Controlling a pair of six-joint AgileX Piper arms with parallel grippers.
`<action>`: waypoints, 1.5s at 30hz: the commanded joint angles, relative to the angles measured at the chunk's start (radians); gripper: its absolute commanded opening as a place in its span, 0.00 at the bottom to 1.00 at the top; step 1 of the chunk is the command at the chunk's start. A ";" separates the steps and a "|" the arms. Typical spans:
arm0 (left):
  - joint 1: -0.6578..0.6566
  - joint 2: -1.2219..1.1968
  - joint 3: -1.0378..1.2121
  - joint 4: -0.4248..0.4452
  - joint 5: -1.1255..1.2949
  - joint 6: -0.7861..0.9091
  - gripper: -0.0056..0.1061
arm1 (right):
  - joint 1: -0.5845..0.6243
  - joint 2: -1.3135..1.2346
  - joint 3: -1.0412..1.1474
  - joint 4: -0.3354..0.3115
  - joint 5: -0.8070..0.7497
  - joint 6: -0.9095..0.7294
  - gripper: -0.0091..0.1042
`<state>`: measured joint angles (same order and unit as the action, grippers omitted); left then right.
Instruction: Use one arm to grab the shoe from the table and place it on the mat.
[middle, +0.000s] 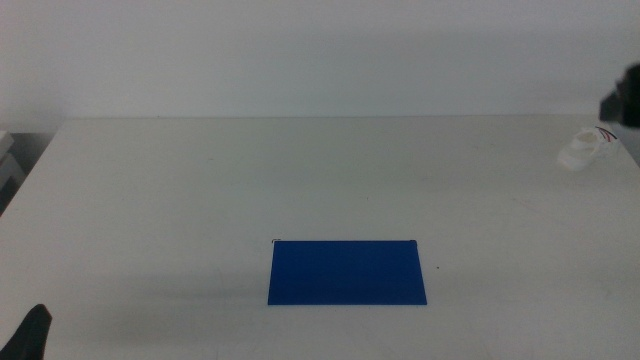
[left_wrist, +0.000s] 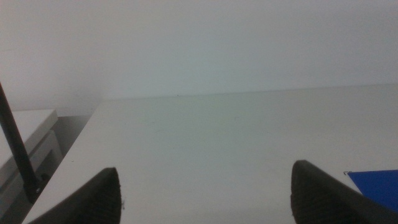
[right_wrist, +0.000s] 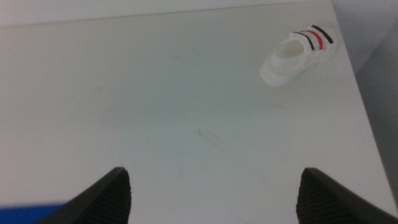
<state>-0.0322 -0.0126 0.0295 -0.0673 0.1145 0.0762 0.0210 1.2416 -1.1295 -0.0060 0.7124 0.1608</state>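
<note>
The shoe (middle: 583, 150), a small white sneaker with black and red straps, lies near the table's far right edge. The right wrist view shows the shoe (right_wrist: 297, 56) well ahead of my right gripper (right_wrist: 214, 171), whose jaws stand wide open and hold nothing. Only a dark part of the right arm (middle: 625, 97) shows in the middle view, just above the shoe. The dark blue mat (middle: 347, 272) lies flat at the front centre of the table. My left gripper (left_wrist: 205, 171) is open and waits at the front left corner (middle: 30, 335); a corner of the mat (left_wrist: 376, 186) shows beside it.
The white table (middle: 250, 180) ends close beside the shoe at its right edge (right_wrist: 360, 93). A white cabinet (left_wrist: 25, 143) and a black pole (left_wrist: 15, 149) stand off the table's left side.
</note>
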 joint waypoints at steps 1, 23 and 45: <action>-0.004 -0.013 0.007 -0.010 -0.082 -0.005 0.89 | -0.006 0.063 -0.137 -0.028 -0.006 0.060 0.89; -0.004 -0.013 0.007 -0.010 -0.082 -0.005 0.89 | -0.015 0.825 -1.090 -0.263 0.506 0.613 0.89; -0.004 -0.013 0.007 -0.010 -0.082 -0.005 0.89 | -0.018 0.833 -1.091 -0.351 0.550 0.679 0.89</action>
<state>-0.0322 -0.0126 0.0295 -0.0673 0.1145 0.0762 0.0139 2.1340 -2.1888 -0.3090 1.2383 0.8168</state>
